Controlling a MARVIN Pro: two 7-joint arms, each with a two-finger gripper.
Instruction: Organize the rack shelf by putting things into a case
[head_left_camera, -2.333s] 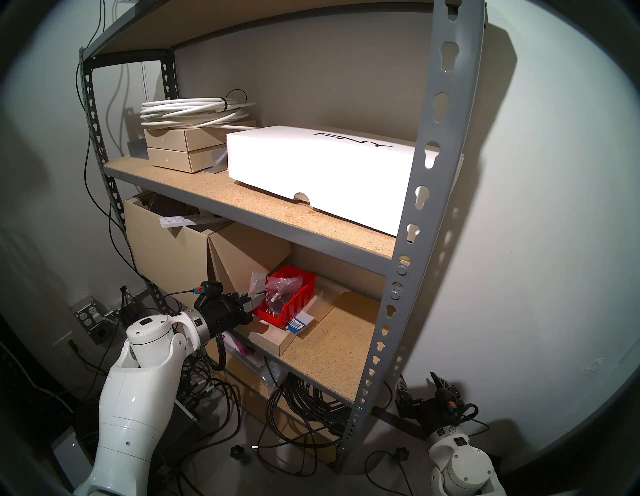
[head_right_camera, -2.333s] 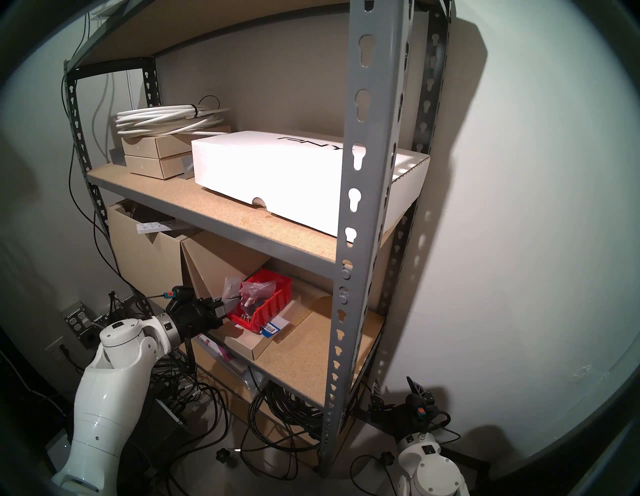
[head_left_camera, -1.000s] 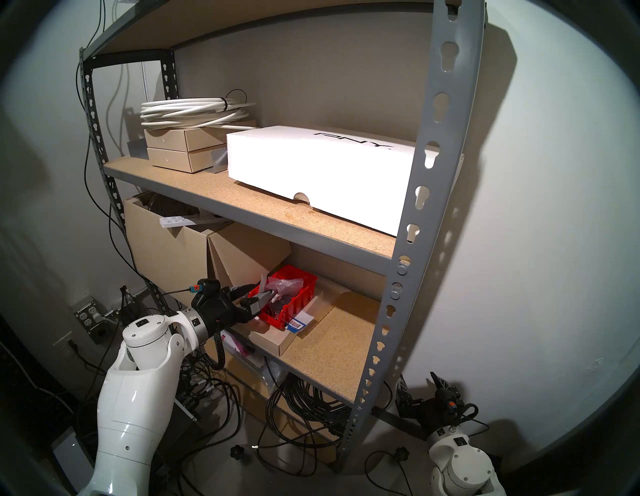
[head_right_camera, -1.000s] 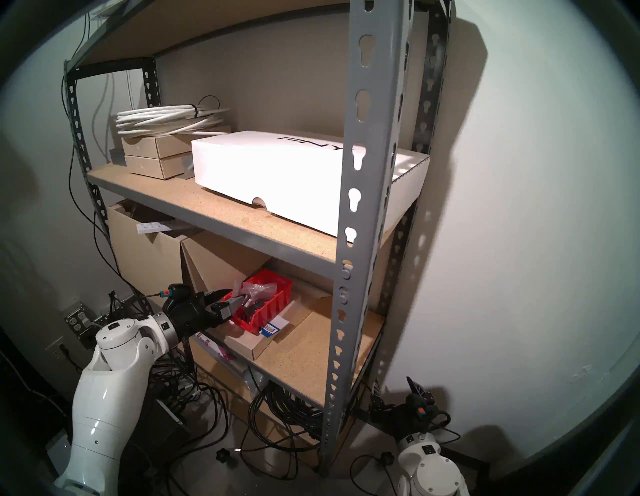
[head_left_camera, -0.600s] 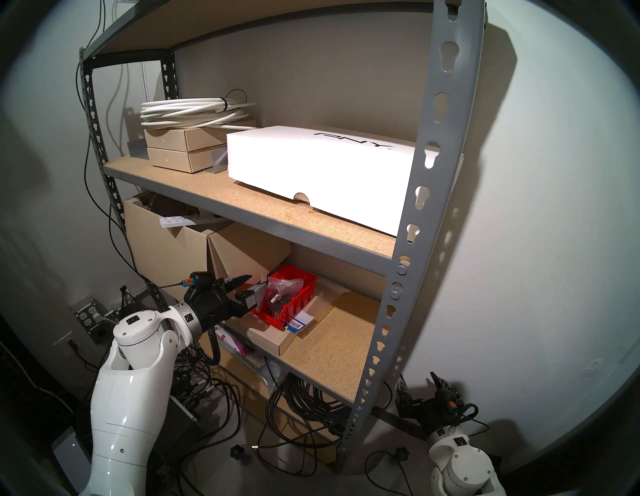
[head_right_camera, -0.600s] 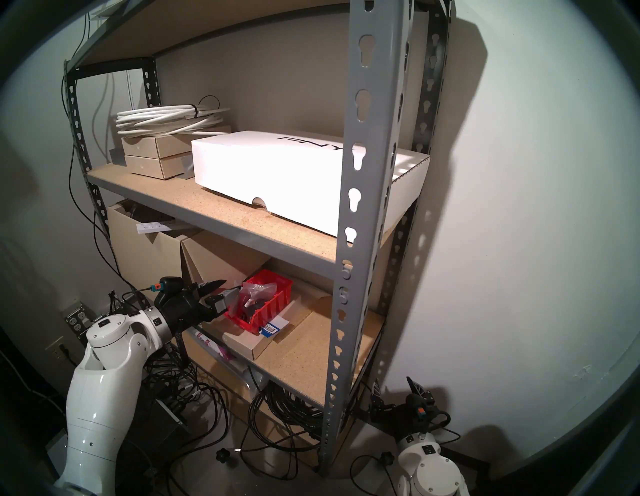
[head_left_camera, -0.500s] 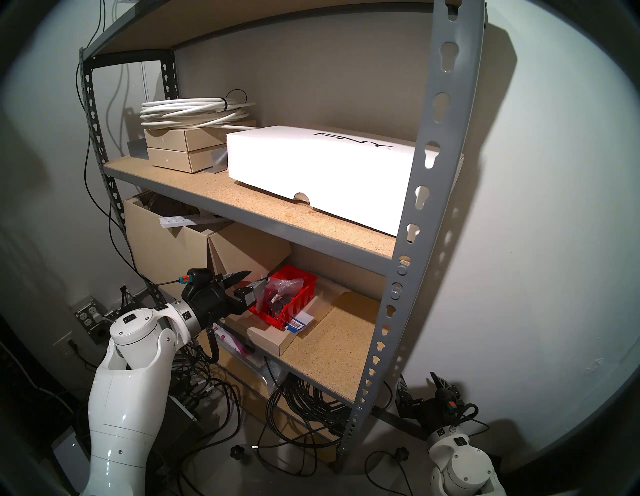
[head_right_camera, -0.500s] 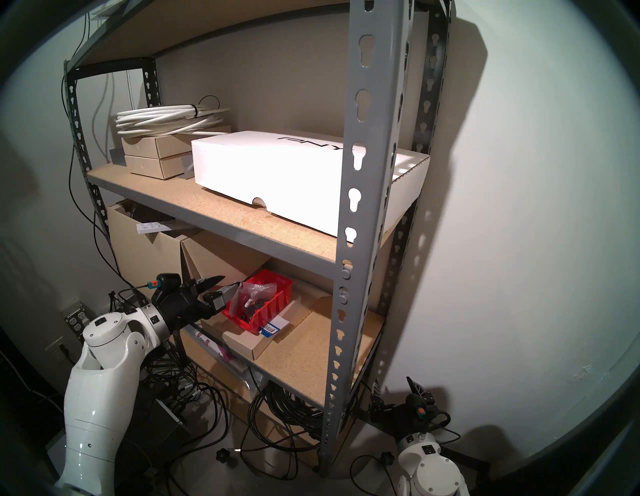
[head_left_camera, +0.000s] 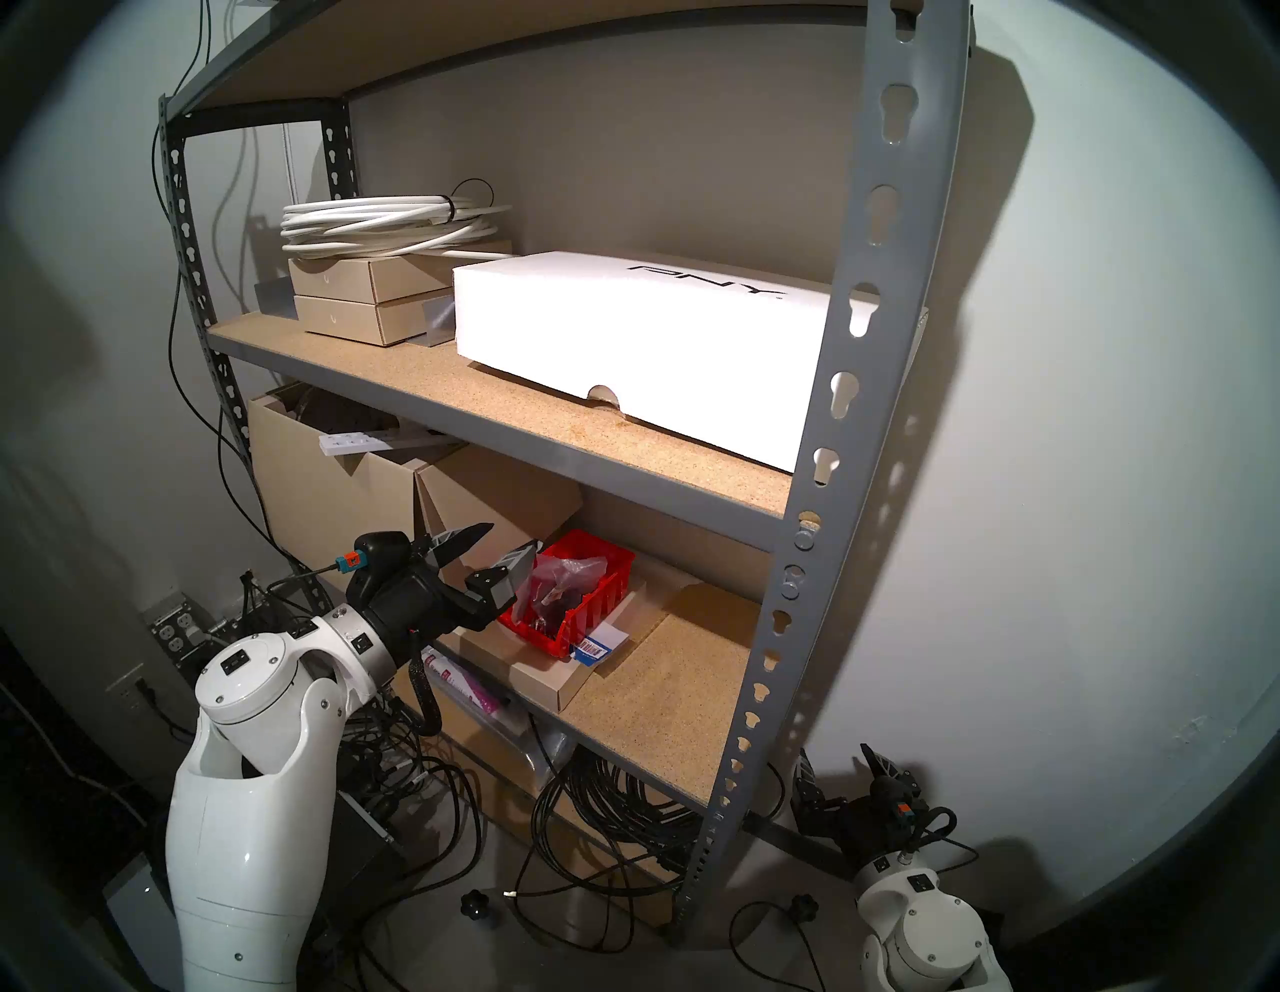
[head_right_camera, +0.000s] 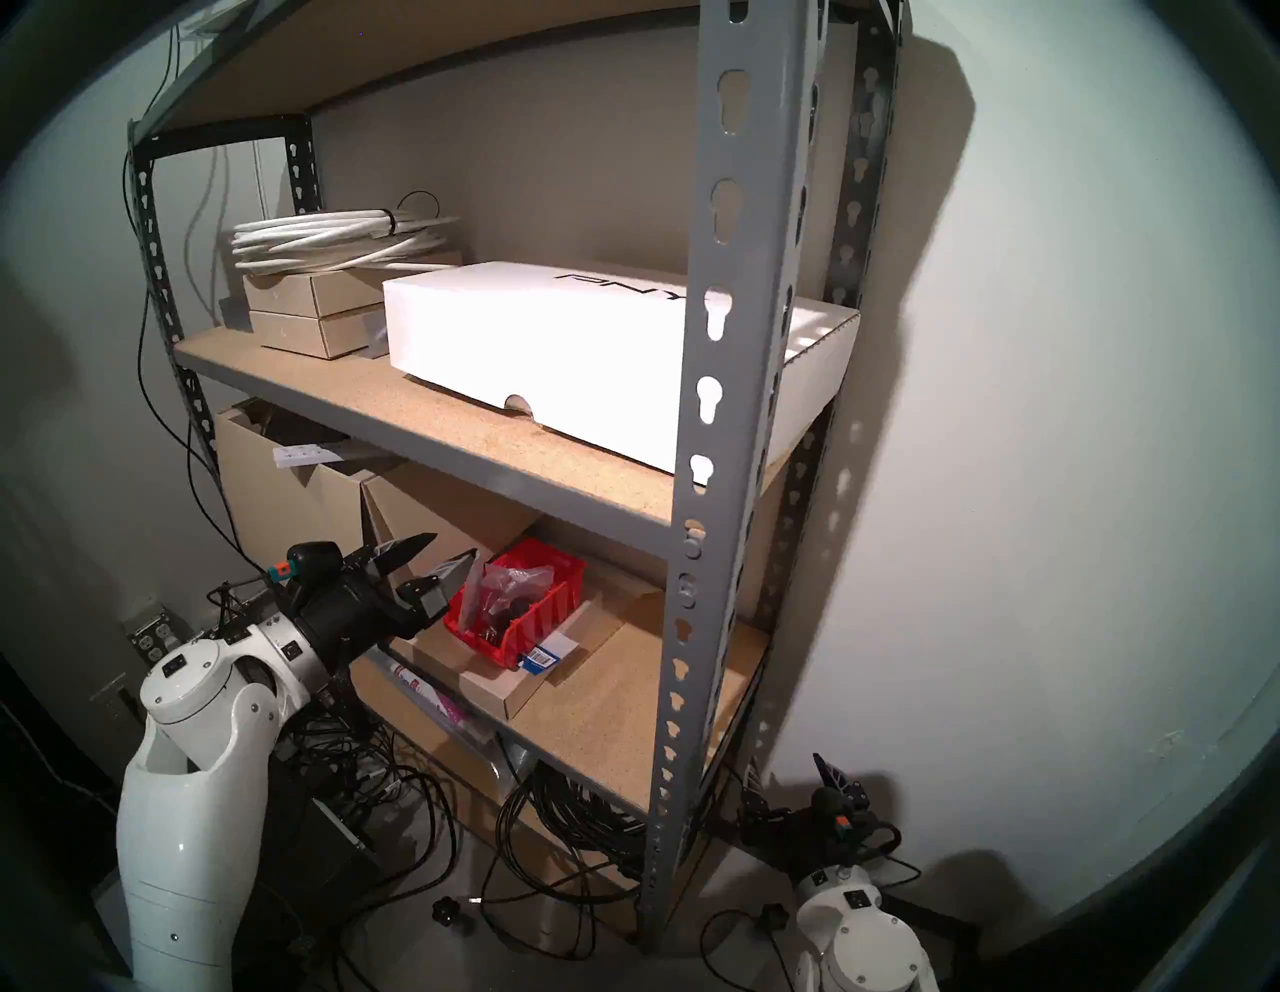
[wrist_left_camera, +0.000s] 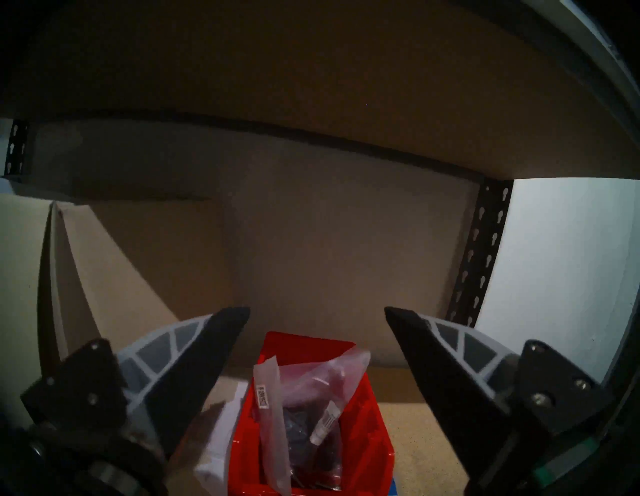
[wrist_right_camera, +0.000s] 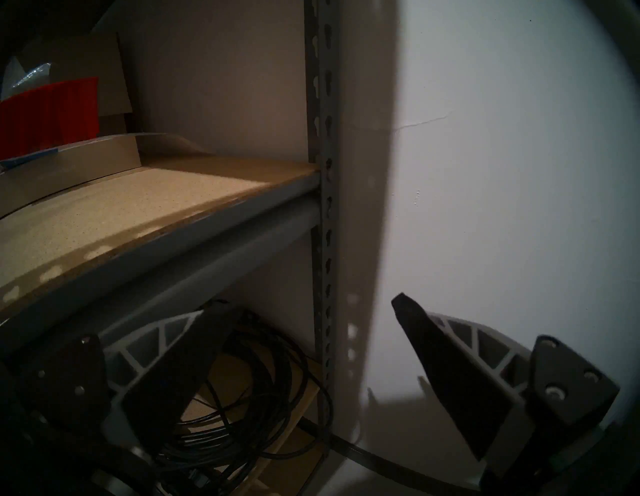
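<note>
The left gripper (head_left_camera: 500, 547) is standing with its jaws wide apart and nothing is lying between them. In the left wrist view the two dark fingers (wrist_left_camera: 214, 350) are framing the red bin (wrist_left_camera: 311, 415), which is sitting just ahead of the jaws and a little below them, not touching them. The clear bags (wrist_left_camera: 304, 398) of black parts are lying inside the bin, and one thin bag with a white label is leaning upright at the side nearest the left finger. The bin is resting on a flat cardboard box (head_left_camera: 547, 675) on the lower board of the rack (head_left_camera: 817, 443).

The right gripper (wrist_right_camera: 311, 346) is hanging low beside the front post of the rack, jaws also spread open and empty. The coiled black cables (wrist_right_camera: 242, 398) are lying ahead of the jaws and below them, and the bin is far up to the left of them.
</note>
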